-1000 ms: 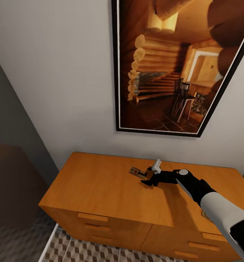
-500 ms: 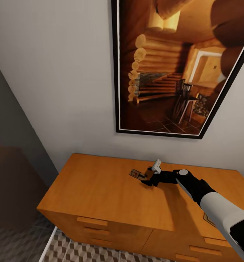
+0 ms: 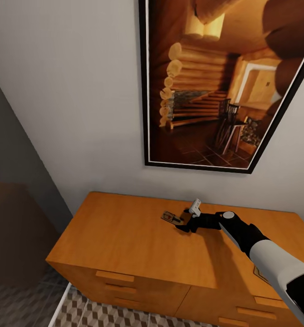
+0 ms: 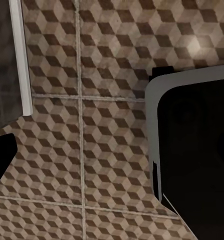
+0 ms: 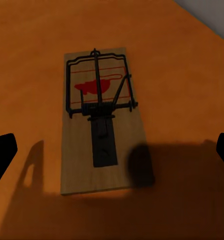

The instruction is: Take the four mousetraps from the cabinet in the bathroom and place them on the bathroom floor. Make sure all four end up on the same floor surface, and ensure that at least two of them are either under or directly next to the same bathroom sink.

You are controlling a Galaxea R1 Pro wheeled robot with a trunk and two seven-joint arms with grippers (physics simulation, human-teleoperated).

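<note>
- Cabinet [image 3: 125,236] top lies bare around the mousetrap [image 3: 169,216] — open on every side.
- Right pincer [image 3: 183,221] spread wide, fingertips flanking the board, nothing between.
- Wall [image 3: 79,113] and framed picture [image 3: 215,86] close off the far edge.

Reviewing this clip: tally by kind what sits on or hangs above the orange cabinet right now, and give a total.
Mousetraps on the cabinet top: 2
Framed pictures on the wall above: 1
Grippers over the top: 1, the right gripper, open
Total: 4

Mousetrap [image 3: 171,217] on cabinet [image 3: 125,236] top (seemingly flat), right gripper [image 3: 184,222] just beside.
</note>
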